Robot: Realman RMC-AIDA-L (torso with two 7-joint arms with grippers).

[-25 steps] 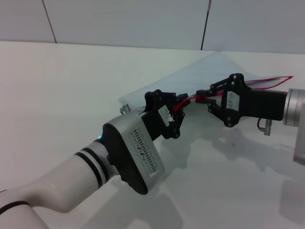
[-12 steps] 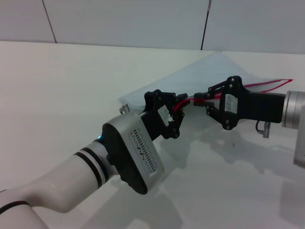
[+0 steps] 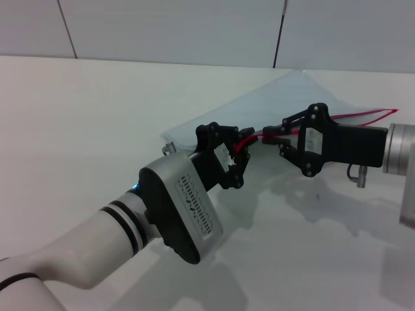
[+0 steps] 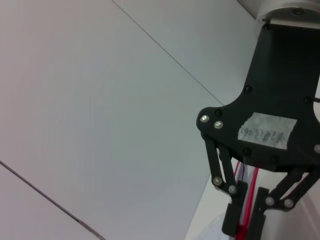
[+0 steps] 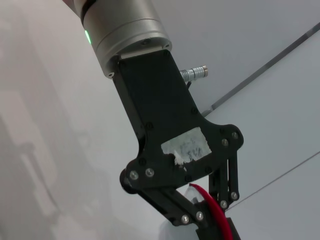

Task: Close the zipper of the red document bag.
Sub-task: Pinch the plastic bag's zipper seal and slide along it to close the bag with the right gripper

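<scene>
So there's one flat translucent pale-blue plastic document bag [image 3: 272,103] held up over the white table [image 3: 84,116], with its one thin red zipper strip [image 3: 363,116] along the near edge. Two black pincers are working it: the left pincer [image 3: 241,148] is pinching the zipper's end, and the right pincer [image 3: 271,135], just beside it, is clamped on the red strip. I'd say keep the left one anchored so the edge stays taut, then drag the slider straight along the strip without lifting.
</scene>
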